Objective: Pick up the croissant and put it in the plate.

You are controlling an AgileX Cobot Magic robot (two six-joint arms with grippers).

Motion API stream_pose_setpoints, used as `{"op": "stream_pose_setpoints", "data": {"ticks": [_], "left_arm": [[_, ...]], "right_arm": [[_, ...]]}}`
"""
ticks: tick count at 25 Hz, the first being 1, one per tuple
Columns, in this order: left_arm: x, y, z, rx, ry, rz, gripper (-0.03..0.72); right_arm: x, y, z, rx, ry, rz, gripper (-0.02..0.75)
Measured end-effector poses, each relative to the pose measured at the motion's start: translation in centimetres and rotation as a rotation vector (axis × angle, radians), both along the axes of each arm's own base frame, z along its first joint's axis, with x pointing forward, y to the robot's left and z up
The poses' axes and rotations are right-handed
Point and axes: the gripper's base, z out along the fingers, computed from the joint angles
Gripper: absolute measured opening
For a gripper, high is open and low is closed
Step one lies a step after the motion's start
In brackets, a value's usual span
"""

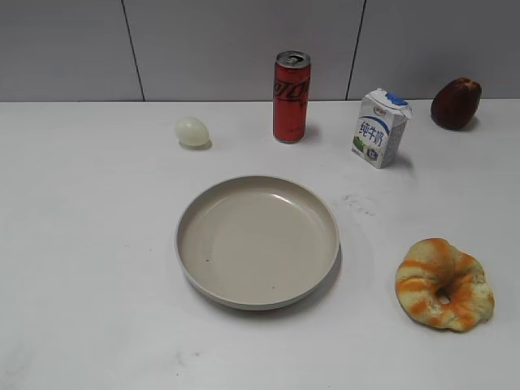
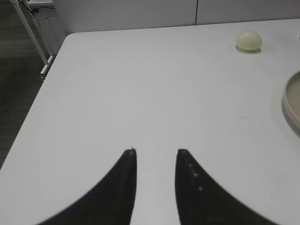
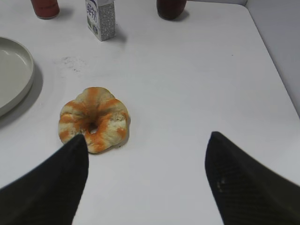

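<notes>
The croissant [image 1: 444, 283], a ring-curled pale yellow pastry with orange stripes, lies on the white table at the front right; it also shows in the right wrist view [image 3: 93, 119]. The beige plate [image 1: 193, 210] sits empty at the table's middle, to the croissant's left; its rim shows in the right wrist view [image 3: 26, 58] and the left wrist view [image 2: 291, 101]. My right gripper [image 3: 147, 140] is wide open and empty, held high above the table and back from the croissant. My left gripper [image 2: 156, 152] is open and empty over bare table at the left. Neither gripper shows in the exterior view.
A red can [image 1: 291, 97], a small milk carton [image 1: 380, 127] and a dark red fruit [image 1: 456, 103] stand along the back. A pale egg [image 1: 192, 131] lies at the back left. The table's left edge [image 2: 44, 89] and right edge [image 3: 274, 61] are near.
</notes>
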Motion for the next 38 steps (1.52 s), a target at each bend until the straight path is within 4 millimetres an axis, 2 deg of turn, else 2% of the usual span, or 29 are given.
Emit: {"op": "stream_pose_setpoints", "data": {"ticks": [7, 23, 30, 34, 38], "left_arm": [[0.0, 0.0, 0.0, 0.000, 0.000, 0.000, 0.228], [0.0, 0.0, 0.0, 0.000, 0.000, 0.000, 0.228], [0.0, 0.0, 0.0, 0.000, 0.000, 0.000, 0.228], [0.0, 0.0, 0.0, 0.000, 0.000, 0.000, 0.228], [0.0, 0.0, 0.0, 0.000, -0.001, 0.000, 0.228]], "right_arm": [[0.6, 0.0, -0.1, 0.009, 0.039, 0.003, 0.585], [7.6, -0.2, -0.4, 0.073, 0.407, 0.020, 0.580], [12.5, 0.0, -1.2, 0.065, 0.592, 0.136, 0.573], [16.3, 0.1, -1.9, 0.096, 0.679, 0.187, 0.573], [20.0, 0.3, -3.5, 0.135, 0.762, 0.205, 0.573]]}}
